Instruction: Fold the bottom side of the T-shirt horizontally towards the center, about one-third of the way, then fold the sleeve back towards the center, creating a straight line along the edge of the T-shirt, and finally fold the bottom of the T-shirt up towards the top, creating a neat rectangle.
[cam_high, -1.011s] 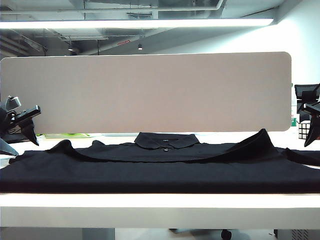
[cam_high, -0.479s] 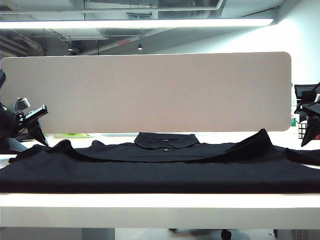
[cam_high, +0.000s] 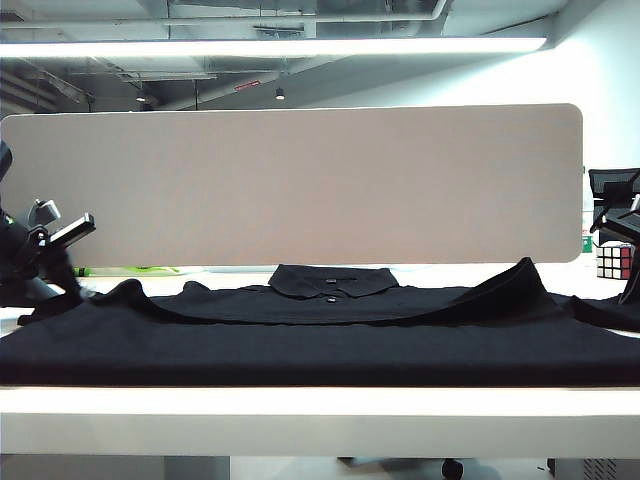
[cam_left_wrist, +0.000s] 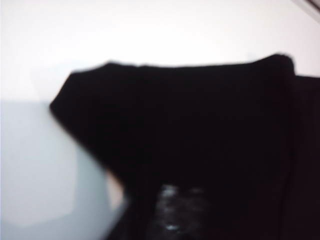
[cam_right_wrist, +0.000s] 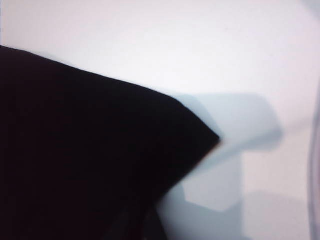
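Black shirt spread across my table, both grippers at its outer ends.

I see the T-shirt (cam_high: 330, 330) lying flat across the white table (cam_high: 320, 410), collar toward the grey partition (cam_high: 290, 185). My left gripper (cam_high: 62, 275) sits at the shirt's left end, my right gripper (cam_high: 632, 290) at the right edge of frame beside a puzzle cube (cam_high: 612, 260). Both wrist views are blurred cloth; the left gripper's fingers are nearly shut and still closing, but I cannot tell how the right gripper's fingers stand.
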